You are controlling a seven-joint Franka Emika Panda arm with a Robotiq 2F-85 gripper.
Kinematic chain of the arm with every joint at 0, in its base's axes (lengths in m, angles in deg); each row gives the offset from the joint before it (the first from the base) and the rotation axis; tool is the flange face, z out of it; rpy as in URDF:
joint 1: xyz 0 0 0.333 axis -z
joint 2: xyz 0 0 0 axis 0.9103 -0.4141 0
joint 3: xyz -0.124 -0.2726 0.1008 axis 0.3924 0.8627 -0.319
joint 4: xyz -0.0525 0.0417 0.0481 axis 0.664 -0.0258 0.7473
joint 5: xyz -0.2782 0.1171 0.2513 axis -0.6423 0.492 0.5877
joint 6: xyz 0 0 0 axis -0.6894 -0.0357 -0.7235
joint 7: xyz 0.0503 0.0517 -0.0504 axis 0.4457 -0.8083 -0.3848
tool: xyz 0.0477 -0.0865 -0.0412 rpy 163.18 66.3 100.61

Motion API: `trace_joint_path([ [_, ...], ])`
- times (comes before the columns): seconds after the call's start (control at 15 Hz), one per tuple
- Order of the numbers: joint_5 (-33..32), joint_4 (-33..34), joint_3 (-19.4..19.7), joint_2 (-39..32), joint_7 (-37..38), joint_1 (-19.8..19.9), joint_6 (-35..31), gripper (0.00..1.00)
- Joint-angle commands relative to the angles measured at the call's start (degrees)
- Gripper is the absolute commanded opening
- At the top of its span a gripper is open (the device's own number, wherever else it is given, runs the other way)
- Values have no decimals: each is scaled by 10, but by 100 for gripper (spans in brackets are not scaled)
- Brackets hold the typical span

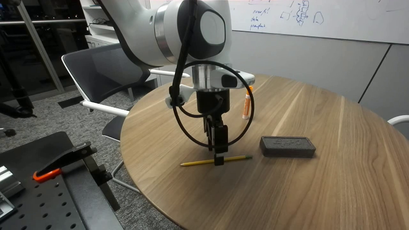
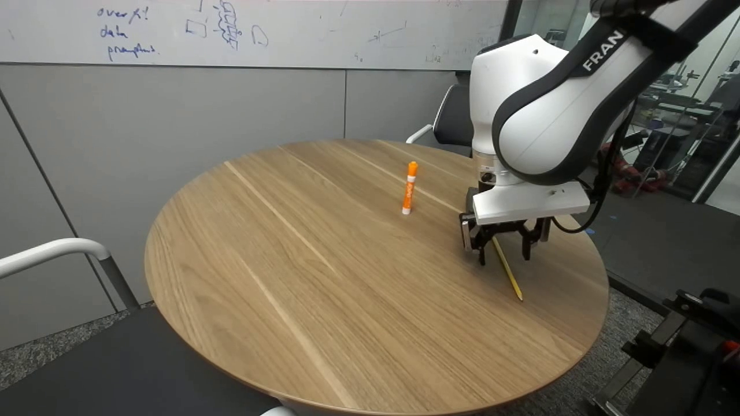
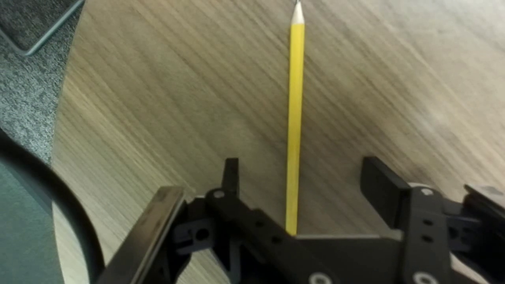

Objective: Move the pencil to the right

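Note:
A thin yellow pencil lies flat on the round wooden table, its sharpened tip pointing left in this exterior view and its green-ended back toward the black block. My gripper is directly over it, covering a short part of its length. In an exterior view the two fingertips of the gripper stand apart, one on each side of the pencil. The wrist view confirms this: the pencil runs between the open fingers of the gripper with a gap on both sides. There its back end is hidden under the gripper body.
A black rectangular block rests right of the pencil's back end. Farther back an orange marker stands upright; in an exterior view the arm's cable loops in front of this marker. The table's edge shows at the left of the wrist view.

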Motion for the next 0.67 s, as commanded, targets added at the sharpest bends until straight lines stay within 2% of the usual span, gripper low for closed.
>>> trace_joint_path([
  [0.0, 5, 2, 4, -2, -4, -4, 1, 81],
  [0.07, 5, 2, 4, -2, -4, -4, 1, 95],
  [0.2, 5, -39, -1, 40, -24, 5, -12, 100],
  [0.4, 4, -92, 0, 87, -30, 7, -36, 100],
  [0.6, 7, -103, -1, 98, -34, 11, -36, 100],
])
